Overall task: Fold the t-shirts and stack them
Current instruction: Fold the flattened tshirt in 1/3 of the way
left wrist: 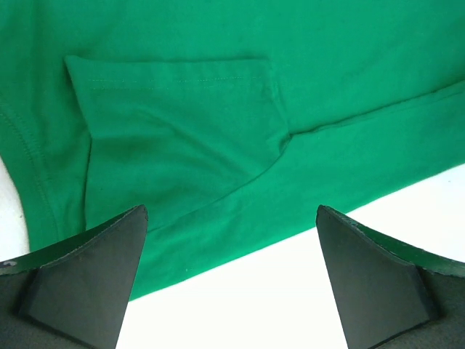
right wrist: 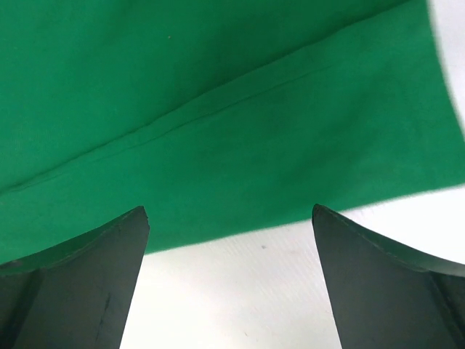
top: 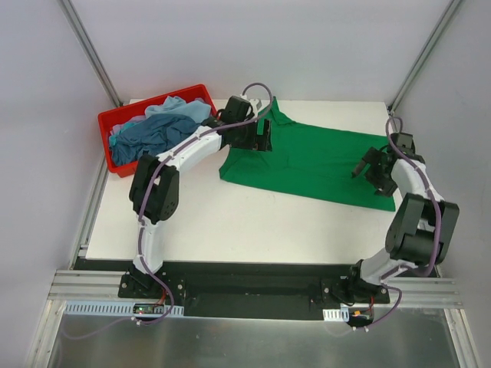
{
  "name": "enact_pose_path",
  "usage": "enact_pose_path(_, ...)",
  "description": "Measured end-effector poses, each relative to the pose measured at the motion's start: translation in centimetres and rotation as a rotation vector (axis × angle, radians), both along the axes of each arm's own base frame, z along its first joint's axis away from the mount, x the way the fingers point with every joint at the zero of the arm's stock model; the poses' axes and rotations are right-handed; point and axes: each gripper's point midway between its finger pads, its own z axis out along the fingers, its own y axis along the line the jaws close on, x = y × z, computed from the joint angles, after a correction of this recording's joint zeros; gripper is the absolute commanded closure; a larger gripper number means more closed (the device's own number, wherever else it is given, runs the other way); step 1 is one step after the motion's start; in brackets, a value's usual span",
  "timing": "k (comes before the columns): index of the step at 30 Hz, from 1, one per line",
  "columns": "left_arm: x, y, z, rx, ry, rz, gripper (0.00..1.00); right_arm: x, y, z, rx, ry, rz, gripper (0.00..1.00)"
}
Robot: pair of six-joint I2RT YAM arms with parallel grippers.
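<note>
Lying flat on the table (top: 230,222), far side, the green t-shirt (top: 314,161) looks soft, light and floppy. Left gripper (top: 262,140) and right gripper (top: 367,165) hang wide open and empty over its ends. I'd pinch the near edge, probably.

no text, label, brand, number or sign can be read in any view. the green t-shirt (top: 314,159) is plain cloth, and the red bin (top: 132,108) at the far left corner bears no legible marking.

White table (top: 230,222) with a green t-shirt (top: 322,157) spread flat, a red bin (top: 126,109) at its far-left corner
</note>
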Motion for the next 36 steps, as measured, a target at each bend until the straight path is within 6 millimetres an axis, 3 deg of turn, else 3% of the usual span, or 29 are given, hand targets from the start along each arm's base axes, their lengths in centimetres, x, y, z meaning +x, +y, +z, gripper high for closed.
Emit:
enact_pose_path(3, 0.1, -0.2, -2.3, 0.018, 0.044, 0.004, 0.01, 1.1, 1.0, -2.7, 0.045, 0.067, 0.043, 0.04)
enact_pose_path(6, 0.0, 0.0, -5.4, 0.054, 0.108, 0.015, 0.01, 0.9, 1.6, -5.3, 0.082, 0.139, 0.057, 0.04)
enact_pose_path(12, -2.2, 1.5, -10.4, 0.133, 0.236, 0.029, 0.01, 0.4, 1.8, -6.2, 0.093, 0.164, 0.063, 0.04)
enact_pose_path(17, -3.6, 2.2, -10.4, 0.123, 0.249, 0.047, 0.01, -0.6, 2.0, -6.2, 0.088, 0.154, 0.069, 0.04)
enact_pose_path(21, -6.1, 3.3, -10.4, 0.112, 0.283, 0.062, 0.01, -2.9, 2.1, -6.2, 0.091, 0.159, 0.052, 0.04)
enact_pose_path(25, -11.1, 5.2, -10.4, 0.141, 0.332, 0.070, 0.01, -7.1, 2.6, -6.2, 0.095, 0.196, 0.020, 0.04)
enact_pose_path(29, -18.1, 6.4, -9.5, 0.204, 0.365, 0.030, 0.01, -10.6, 3.7, -4.9, 0.082, 0.189, 0.030, 0.04)
enact_pose_path(32, -20.9, 6.0, -6.9, 0.182, 0.315, -0.009, 0.01, -10.8, 5.9, -2.1, 0.049, 0.095, 0.137, 0.04)
enact_pose_path(36, -20.5, 6.4, -2.7, 0.110, 0.200, 0.034, 0.01, -9.3, 12.1, 2.0, 0.038, -0.073, 0.416, 0.04)
